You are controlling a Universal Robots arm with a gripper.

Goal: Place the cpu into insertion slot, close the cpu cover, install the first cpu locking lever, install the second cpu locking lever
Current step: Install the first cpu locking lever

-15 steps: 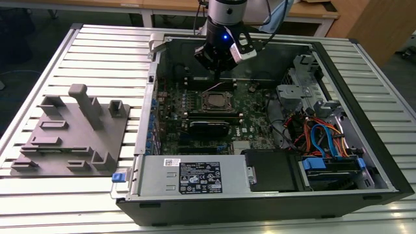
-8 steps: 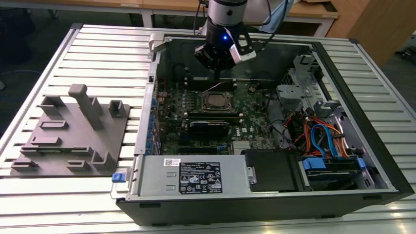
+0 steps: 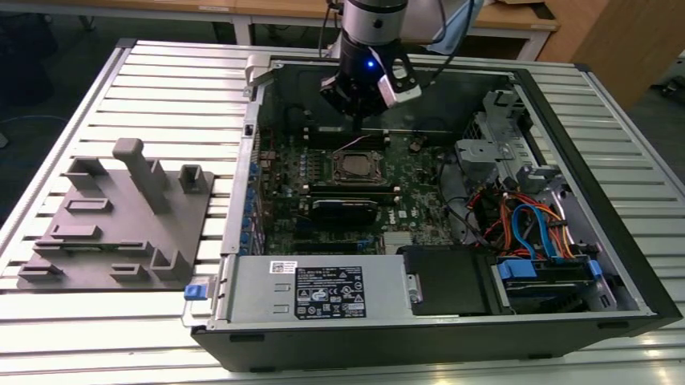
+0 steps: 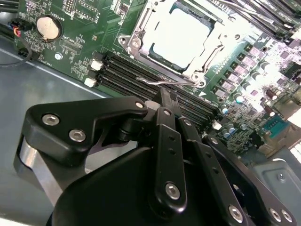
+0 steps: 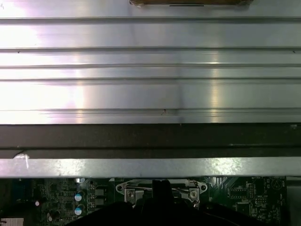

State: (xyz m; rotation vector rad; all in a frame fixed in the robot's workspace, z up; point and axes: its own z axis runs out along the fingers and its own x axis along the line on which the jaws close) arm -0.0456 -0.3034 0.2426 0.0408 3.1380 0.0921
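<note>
Gripper [image 4: 165, 101] fingers pressed together over thin wire locking lever [image 4: 160, 82]; silvery cpu [image 4: 186, 35] seated under framed cpu cover [image 4: 141, 35].

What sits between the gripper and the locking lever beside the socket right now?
Nothing visible. In the second wrist view the gripper sits right at the wire locking lever along the edge of the cpu cover, which lies over the cpu.
</note>
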